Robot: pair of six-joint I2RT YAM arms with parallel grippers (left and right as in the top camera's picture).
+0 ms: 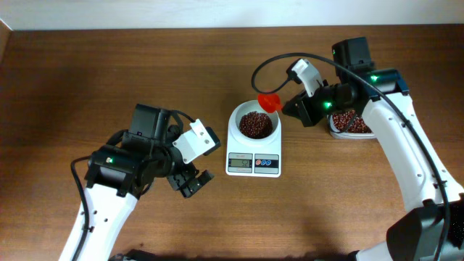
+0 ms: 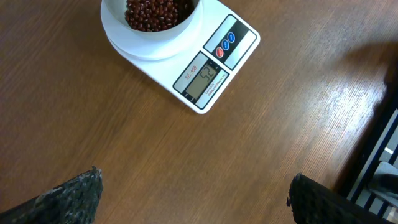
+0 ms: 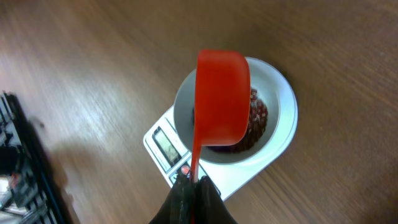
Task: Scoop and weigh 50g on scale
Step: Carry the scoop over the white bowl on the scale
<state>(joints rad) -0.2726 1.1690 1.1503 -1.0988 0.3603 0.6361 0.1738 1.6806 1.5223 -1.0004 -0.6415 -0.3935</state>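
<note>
The white scale (image 1: 253, 151) stands mid-table with its round bowl (image 1: 235, 116) holding dark red-brown beans (image 1: 256, 125). My right gripper (image 1: 293, 107) is shut on the handle of a red scoop (image 1: 270, 101), which hangs over the bowl's far right rim. In the right wrist view the scoop (image 3: 221, 99) shows its smooth back above the beans (image 3: 256, 118), the gripper (image 3: 193, 183) pinching the thin handle. My left gripper (image 1: 190, 181) hovers open and empty to the left of the scale. Its fingertips (image 2: 81, 193) stand wide apart over bare wood, with the scale (image 2: 214, 62) ahead.
A clear tub (image 1: 349, 125) of more beans sits at the right, partly under my right arm. A black cable (image 1: 275, 65) loops above the scale. The table's far edge runs along the top of the overhead view.
</note>
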